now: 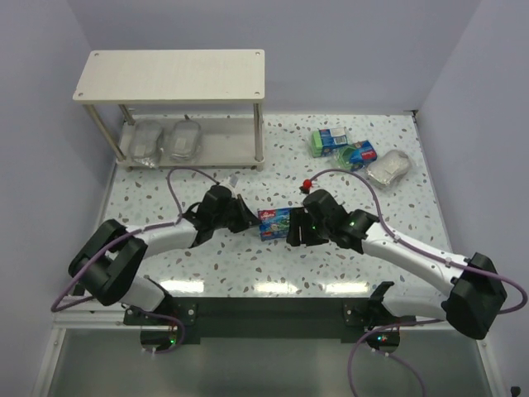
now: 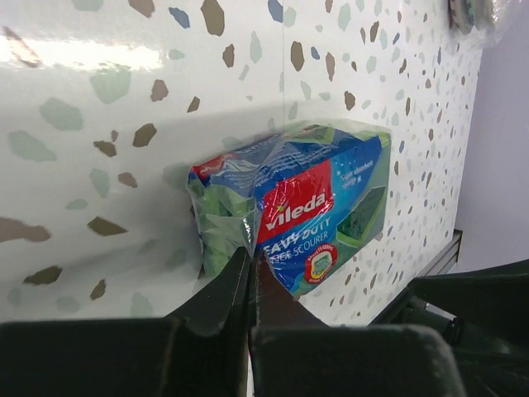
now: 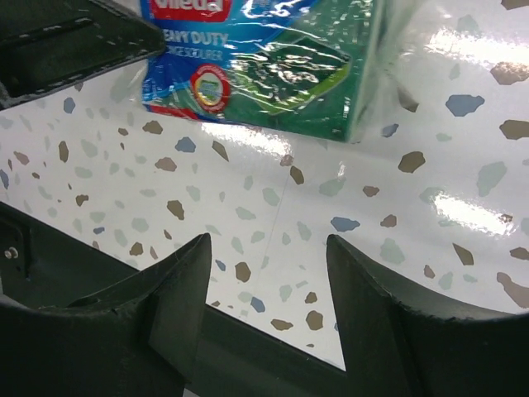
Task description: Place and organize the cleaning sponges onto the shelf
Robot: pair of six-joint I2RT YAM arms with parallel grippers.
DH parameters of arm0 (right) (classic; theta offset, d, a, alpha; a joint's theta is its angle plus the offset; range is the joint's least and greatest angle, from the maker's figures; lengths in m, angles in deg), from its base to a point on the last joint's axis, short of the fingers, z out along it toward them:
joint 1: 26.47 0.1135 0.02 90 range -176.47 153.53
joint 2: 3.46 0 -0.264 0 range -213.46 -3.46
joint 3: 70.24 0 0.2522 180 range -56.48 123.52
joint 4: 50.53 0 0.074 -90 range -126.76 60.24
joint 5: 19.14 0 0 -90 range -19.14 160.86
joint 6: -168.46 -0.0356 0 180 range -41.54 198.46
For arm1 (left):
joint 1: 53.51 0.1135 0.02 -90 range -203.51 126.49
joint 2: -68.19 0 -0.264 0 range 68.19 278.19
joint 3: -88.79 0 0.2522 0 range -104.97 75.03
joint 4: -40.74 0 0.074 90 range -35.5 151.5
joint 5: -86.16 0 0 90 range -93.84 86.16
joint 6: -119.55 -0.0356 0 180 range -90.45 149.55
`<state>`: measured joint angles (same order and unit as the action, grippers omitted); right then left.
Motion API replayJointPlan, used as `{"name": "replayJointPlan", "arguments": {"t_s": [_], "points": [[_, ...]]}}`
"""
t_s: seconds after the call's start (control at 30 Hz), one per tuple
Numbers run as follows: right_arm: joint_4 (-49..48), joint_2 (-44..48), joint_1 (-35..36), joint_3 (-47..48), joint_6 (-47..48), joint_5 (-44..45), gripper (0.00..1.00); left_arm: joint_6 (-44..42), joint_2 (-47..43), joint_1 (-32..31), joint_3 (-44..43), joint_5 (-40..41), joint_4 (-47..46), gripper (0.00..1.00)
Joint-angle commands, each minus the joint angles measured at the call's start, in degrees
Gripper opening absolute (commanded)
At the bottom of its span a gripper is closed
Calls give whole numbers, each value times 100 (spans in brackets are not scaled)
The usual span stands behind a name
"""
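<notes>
A green sponge pack (image 1: 273, 223) with a blue-red label is held above the table between my two grippers. My left gripper (image 1: 248, 222) is shut, its tips pinching the clear wrap at the pack's left end; the left wrist view shows the gripper (image 2: 252, 258) and the pack (image 2: 306, 207). My right gripper (image 1: 294, 233) is open and empty just right of the pack; in the right wrist view the gripper (image 3: 269, 260) sits short of the pack (image 3: 264, 66). Two more green packs (image 1: 343, 146) and one silvery scourer (image 1: 388, 169) lie at the far right. Two silvery scourers (image 1: 165, 141) lie on the lower board of the shelf (image 1: 169, 73).
The shelf's top board is bare. A small red thing (image 1: 307, 182) is fixed to my right gripper's cable. Purple cables loop over both arms. Lilac walls close the table's back and sides. The table's dark front edge (image 3: 248, 331) is well clear of my right fingers.
</notes>
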<state>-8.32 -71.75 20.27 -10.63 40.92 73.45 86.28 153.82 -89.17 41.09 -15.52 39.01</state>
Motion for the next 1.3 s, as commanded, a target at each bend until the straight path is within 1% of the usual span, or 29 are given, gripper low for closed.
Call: {"name": "replayJointPlan", "arguments": {"t_s": [0.0,0.03,0.07,0.13,0.17,0.27,0.37,0.47,0.5,0.53,0.57,0.6,0.63,0.67,0.7,0.73,0.77,0.83,0.87,0.9,0.93,1.0,1.03,1.1,1.13,1.2,1.23,1.27], "points": [[205,289,-69,205,-34,180,61,-311,-791,234,-43,175,800,0],[240,334,-77,258,-34,180,61,-338,-993,305,-52,201,949,0],[266,378,-86,276,-34,189,61,-347,-1387,436,-87,219,1255,0],[354,483,-104,354,-17,207,61,-382,-1784,559,-175,271,1539,0],[389,510,-130,372,-8,224,61,-399,-2134,647,-227,298,1931,0],[469,606,-191,451,27,233,60,-399,-2724,875,-718,351,2548,0],[530,694,-218,469,71,198,60,-356,-3120,1174,-1132,237,2936,0],[522,764,-244,434,98,163,60,-259,-3254,1499,-1764,-88,3129,0],[539,782,-244,425,106,154,60,-207,-3245,1588,-2201,-228,3226,0],[548,791,-244,417,133,137,60,-197,-3219,1693,-2414,-264,3262,0],[548,817,-262,408,142,110,60,-189,-3184,1737,-2634,-247,3376,0],[530,826,-271,408,150,93,59,-189,-3131,1781,-3106,-203,3455,0],[522,835,-271,399,159,66,59,-206,-3053,1904,-3346,-72,3534,0],[495,835,-288,399,168,14,59,-224,-2860,1992,-3870,-19,3718,0],[495,835,-271,416,185,-13,59,-224,-2754,2088,-4136,34,3815,0],[478,835,-271,443,212,-48,59,-206,-2570,2246,-4365,-18,3842,0],[486,826,-279,452,229,-92,59,-206,-2490,2300,-4776,-62,3729,0],[486,835,-280,460,265,-118,59,-241,-2271,2466,-5270,244,3815,0],[469,844,-280,469,273,-136,59,-233,-2000,2598,-5760,376,4121,0],[460,835,-280,478,273,-179,58,-172,-1858,2764,-5948,403,4211,0],[460,835,-280,504,300,-206,58,12,-1630,3149,-6089,238,4238,0],[443,853,-279,513,317,-224,58,293,-1462,3503,-6318,35,4098,0],[425,879,-280,513,317,-250,58,364,-1313,3844,-6380,69,4054,0],[390,914,-280,504,309,-242,57,618,-1128,4241,-6617,18,4097,0],[390,958,-280,496,300,-250,57,716,-962,4634,-6696,-35,4106,0],[381,1011,-280,478,300,-250,57,1040,-820,4997,-6670,-263,4010,0],[390,1072,-280,469,317,-242,57,1138,-689,5294,-6661,-325,3949,0],[407,1098,-280,461,326,-250,57,1217,-618,5402,-6644,-369,3922,0]]}}
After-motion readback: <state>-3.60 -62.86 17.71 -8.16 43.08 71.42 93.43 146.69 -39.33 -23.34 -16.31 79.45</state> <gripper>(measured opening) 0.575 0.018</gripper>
